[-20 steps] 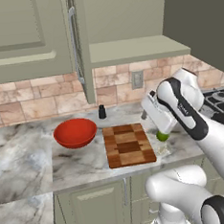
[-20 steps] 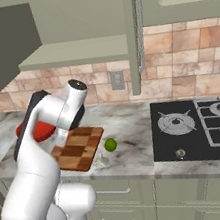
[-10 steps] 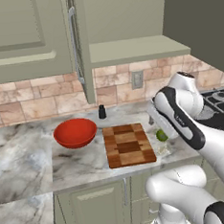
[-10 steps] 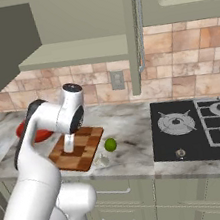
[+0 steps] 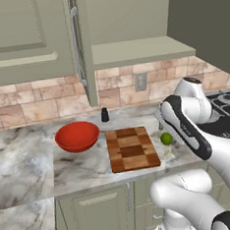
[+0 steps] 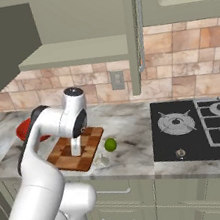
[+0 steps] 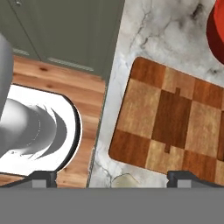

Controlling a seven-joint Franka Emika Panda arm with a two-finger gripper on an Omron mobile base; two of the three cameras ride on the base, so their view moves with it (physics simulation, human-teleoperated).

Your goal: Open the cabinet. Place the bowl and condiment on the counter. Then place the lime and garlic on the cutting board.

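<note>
Your cabinet (image 5: 130, 41) stands open above the tabletop (image 5: 27, 164), its shelf bare, so that first step looks done. The red bowl (image 5: 77, 135) is already down on the marble, just left of the cutting board (image 5: 132, 148), and the small black condiment (image 5: 104, 114) stands behind them near the backsplash — by my reading both of those placements are finished too.

What is left is the board itself: its chequered top carries nothing yet. The lime (image 5: 166, 138) lies on the marble just off the board's right edge, not on it. The garlic (image 6: 103, 159) sits pale and lumpy beside it, a little nearer the front edge of the tabletop; from the hand camera you catch just its top at the lower border, next to the board's corner.

Your gripper (image 7: 111, 178) hangs above that corner with the jaws spread wide and nothing between them — I judge you are lining up on the garlic or lime, with two pick-and-place moves to go.
</note>
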